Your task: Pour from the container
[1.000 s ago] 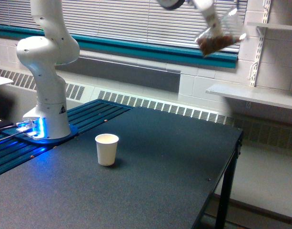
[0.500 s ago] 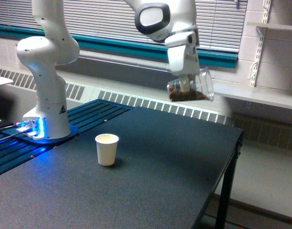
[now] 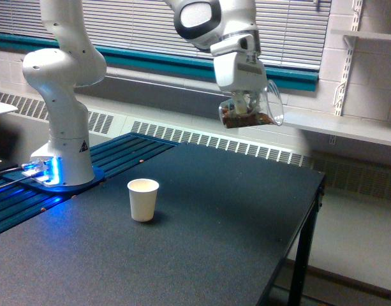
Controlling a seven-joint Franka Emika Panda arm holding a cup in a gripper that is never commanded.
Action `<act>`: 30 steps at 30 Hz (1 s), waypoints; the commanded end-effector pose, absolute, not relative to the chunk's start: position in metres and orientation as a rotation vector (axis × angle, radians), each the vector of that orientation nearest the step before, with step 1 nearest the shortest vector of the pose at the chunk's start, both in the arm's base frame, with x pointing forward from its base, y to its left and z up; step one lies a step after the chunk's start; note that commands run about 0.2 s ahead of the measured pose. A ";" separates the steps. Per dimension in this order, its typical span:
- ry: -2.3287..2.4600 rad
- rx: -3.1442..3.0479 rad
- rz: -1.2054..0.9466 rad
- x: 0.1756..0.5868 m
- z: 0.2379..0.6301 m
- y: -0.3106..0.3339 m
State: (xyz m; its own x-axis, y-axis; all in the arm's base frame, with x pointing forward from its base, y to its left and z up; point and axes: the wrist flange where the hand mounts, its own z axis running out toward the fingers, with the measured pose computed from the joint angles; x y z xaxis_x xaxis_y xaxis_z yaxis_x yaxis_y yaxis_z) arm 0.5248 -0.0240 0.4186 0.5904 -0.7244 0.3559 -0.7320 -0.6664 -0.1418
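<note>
Lighting: even, moderately bright indoor light; pale daylight filters through the closed window blinds (image 3: 138, 25) at the back.
Local source: blue glow at the robot base (image 3: 45, 171), spilling onto the slatted surface beside it.
Shadows: soft and faint; a small dark patch under the paper cup (image 3: 143, 199) on the tabletop (image 3: 201, 236).
Sharpness: low resolution and grainy; slight blur on the container (image 3: 249, 113).

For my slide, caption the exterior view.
Gripper holds the clear container of brown pieces high above the table, off from the paper cup.

Lone paper cup (image 3: 143, 199) on table (image 3: 233, 217)
</note>
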 end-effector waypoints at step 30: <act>-1.609 2.562 0.427 0.412 0.376 -0.012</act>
State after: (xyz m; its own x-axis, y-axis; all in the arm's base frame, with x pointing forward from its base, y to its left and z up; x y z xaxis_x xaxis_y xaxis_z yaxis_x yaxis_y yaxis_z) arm 0.4215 -0.0153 0.3783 0.4501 -0.8464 0.2846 -0.8689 -0.4886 -0.0788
